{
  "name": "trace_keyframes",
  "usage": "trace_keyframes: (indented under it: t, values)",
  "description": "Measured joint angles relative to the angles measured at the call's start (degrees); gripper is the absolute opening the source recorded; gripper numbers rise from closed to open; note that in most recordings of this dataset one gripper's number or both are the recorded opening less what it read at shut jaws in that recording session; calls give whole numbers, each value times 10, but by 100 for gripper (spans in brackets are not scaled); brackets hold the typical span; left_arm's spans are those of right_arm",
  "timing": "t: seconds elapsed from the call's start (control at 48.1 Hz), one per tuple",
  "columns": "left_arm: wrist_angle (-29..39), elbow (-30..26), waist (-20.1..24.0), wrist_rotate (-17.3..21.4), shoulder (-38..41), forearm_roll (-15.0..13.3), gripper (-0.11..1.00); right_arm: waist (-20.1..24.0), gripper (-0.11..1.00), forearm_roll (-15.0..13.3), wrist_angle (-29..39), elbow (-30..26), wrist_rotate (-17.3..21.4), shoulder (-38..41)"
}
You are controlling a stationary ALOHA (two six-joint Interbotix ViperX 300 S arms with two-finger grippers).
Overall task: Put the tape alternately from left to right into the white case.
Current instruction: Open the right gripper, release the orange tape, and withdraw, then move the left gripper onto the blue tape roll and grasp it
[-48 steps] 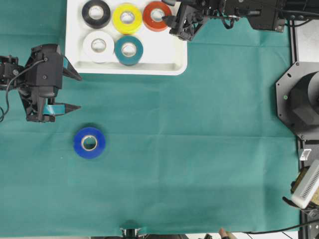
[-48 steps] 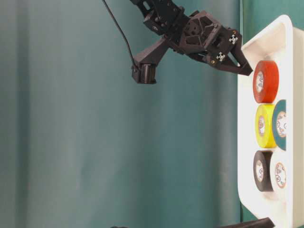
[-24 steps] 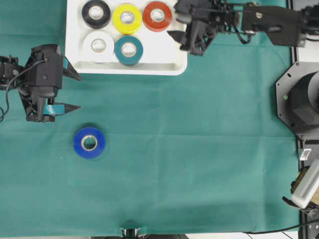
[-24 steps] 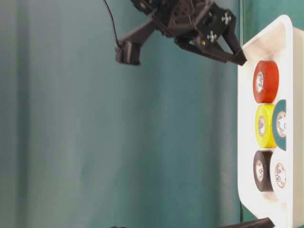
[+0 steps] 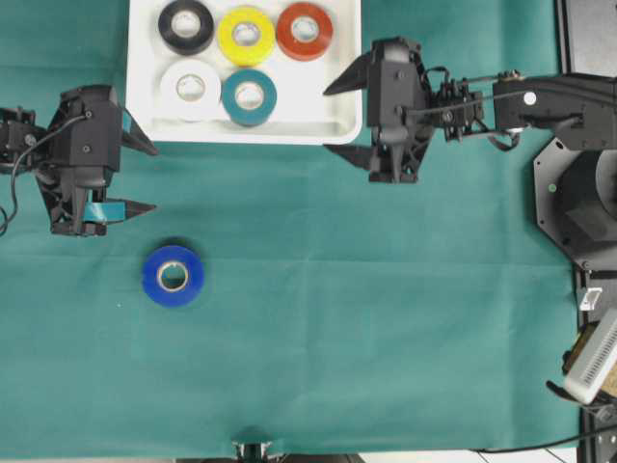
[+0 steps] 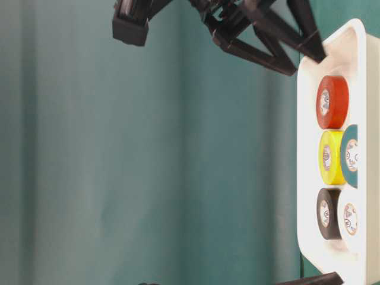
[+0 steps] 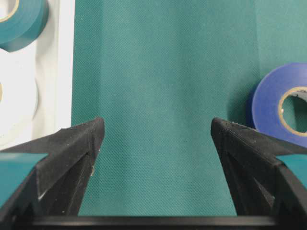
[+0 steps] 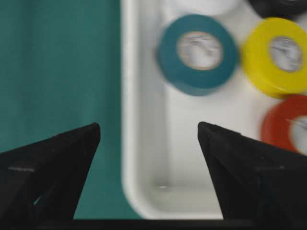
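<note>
A green cloth covers the table, creased in shallow folds. A black round base and a pale box sit off its right edge.

The white case lies at the top of the cloth. Five rolls lie flat inside it: black, yellow and red-orange in the far row, white and teal in the near row. The slot beside teal, under red-orange, is bare. The blue roll lies flat on the cloth, well apart from the case.

The left claw hangs at the cloth's left edge, jaws spread wide and holding nothing. The blue roll lies just below and to the right of its lower fingertip; in the left wrist view, it shows beside the right finger, outside the gap.

The right claw hangs at the case's right end, jaws wide and bare, one fingertip over the case's bare floor, the other at its near rim. The red-orange roll lies near the upper fingertip, not touching.
</note>
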Motion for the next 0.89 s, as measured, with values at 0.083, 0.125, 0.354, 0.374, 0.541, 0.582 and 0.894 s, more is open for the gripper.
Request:
trace_keyframes:
  t: [0.083, 0.125, 0.354, 0.374, 0.541, 0.582, 0.894]
  values:
    - [-1, 0, 0, 0, 0, 0, 99, 24, 87, 0, 0, 6, 4, 0]
    - [-1, 0, 0, 0, 0, 1, 99, 34, 87, 0, 0, 9, 4, 0]
    - [-1, 0, 0, 0, 0, 0, 99, 75, 87, 0, 0, 17, 4, -1]
    - [0, 0, 0, -1, 0, 0, 99, 77, 87, 0, 0, 17, 5, -1]
    - [0, 0, 0, 0, 0, 0, 99, 83, 87, 0, 0, 19, 5, -1]
    - [-1, 1, -1, 0, 0, 0, 99, 83, 87, 0, 0, 19, 4, -1]
    - [0, -1, -25, -42, 0, 0, 99, 83, 87, 1, 0, 19, 5, -1]
